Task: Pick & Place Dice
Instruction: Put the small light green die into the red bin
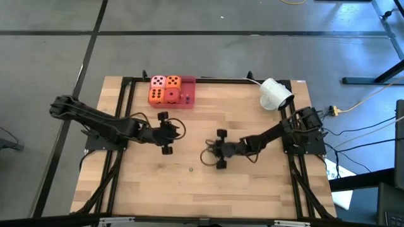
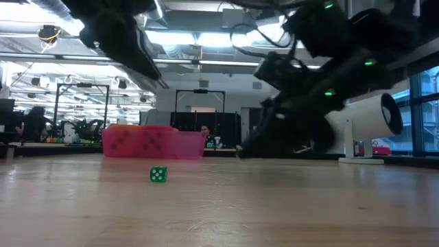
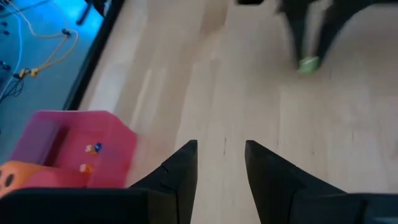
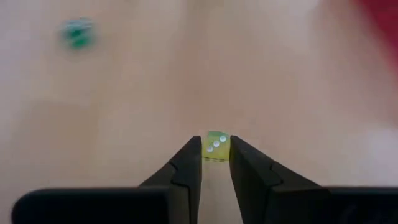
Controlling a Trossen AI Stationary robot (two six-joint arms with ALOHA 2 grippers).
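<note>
A red tray (image 1: pixel 188 88) near the table's far edge holds a pink die (image 1: pixel 158 81), two orange dice (image 1: pixel 173 81) and a red die (image 1: pixel 171 96), resting on its floor, with tiny beads (image 1: pixel 187 98) beside them. My right gripper (image 4: pixel 216 163), mid-table, is shut on a small yellow-green die (image 4: pixel 216 146). Another small green die (image 2: pixel 158 175) lies loose on the wood towards the near edge. My left gripper (image 3: pixel 221 149) is open, well above bare wood left of centre (image 1: pixel 181 130), touching nothing. The tray (image 3: pixel 81 146) lies beside it. My right gripper pinches the small yellow-green die between its two fingertips (image 4: pixel 191 155), on two opposite faces (image 4: pixel 209 148). The fingers come from the table's right, slanting down. The die sits just above the wood; I cannot tell whether its underside touches the table.
A white cylindrical device (image 1: pixel 276 93) stands at the far right corner, with cables trailing off the right edge. Black frame rails (image 1: pixel 126 94) run along the table's sides. Bare wood stretches across the near half around the loose green die (image 1: pixel 190 168).
</note>
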